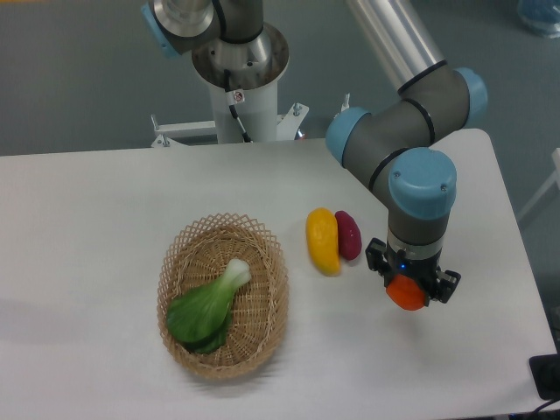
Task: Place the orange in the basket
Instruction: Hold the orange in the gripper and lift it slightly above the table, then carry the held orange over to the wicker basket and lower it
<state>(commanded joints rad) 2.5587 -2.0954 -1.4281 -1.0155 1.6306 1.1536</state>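
Observation:
The orange [406, 293] is a small round bright orange fruit, held between the fingers of my gripper [409, 289] at the right side of the table. The gripper is shut on it and points down; whether the fruit rests on the table or hangs above it I cannot tell. The basket [175, 262] is an oval tan wicker one at the table's middle left, well to the left of the gripper. A green leafy vegetable [208, 304] lies inside it.
An elongated yellow fruit [322, 240] and a dark magenta oblong fruit [348, 234] lie side by side between the basket and the gripper. The robot base [238, 79] stands behind the table. The table's right edge [525, 262] is close to the gripper.

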